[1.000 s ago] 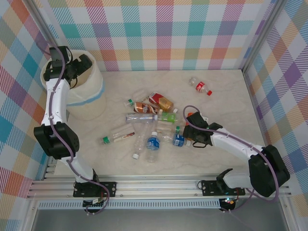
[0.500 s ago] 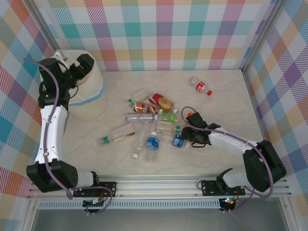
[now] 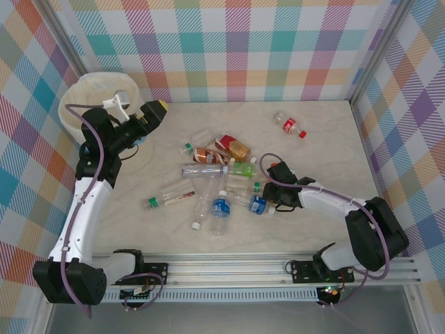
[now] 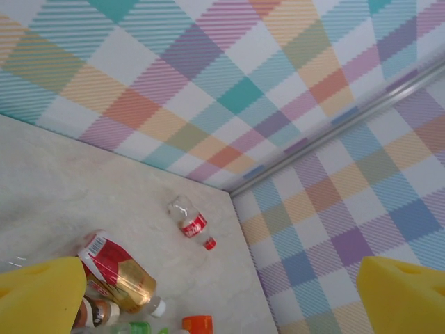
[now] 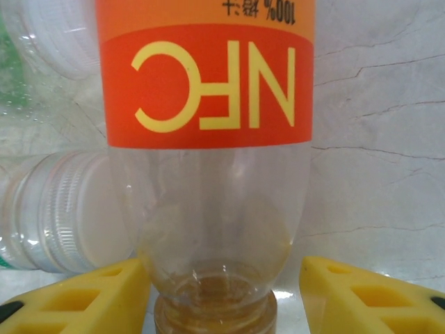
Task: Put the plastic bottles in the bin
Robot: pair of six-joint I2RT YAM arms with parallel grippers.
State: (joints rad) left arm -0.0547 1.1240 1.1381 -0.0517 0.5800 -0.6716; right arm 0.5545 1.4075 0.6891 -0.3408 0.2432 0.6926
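Note:
Several plastic bottles (image 3: 221, 206) lie in a heap at mid-table. One red-labelled bottle (image 3: 289, 125) lies apart at the back right, and it also shows in the left wrist view (image 4: 188, 224). The cream bin (image 3: 83, 89) stands in the back left corner. My left gripper (image 3: 154, 111) hovers just right of the bin, open and empty (image 4: 222, 299). My right gripper (image 3: 272, 186) is low at the heap's right edge. Its jaws (image 5: 222, 299) straddle the neck of an orange-labelled bottle (image 5: 208, 76). The left finger (image 5: 83, 292) is against the bottle. A gap remains at the right finger (image 5: 361, 292).
Checkered walls close the back and both sides. A metal rail (image 3: 229, 268) runs along the near edge. A white-capped bottle (image 5: 49, 209) lies right beside the orange-labelled one. A red-and-gold bottle (image 4: 115, 268) lies at the heap's far side.
My left arm has swung away from above the bin, out to the right over the table. My right gripper's jaws have narrowed around the orange-labelled bottle.

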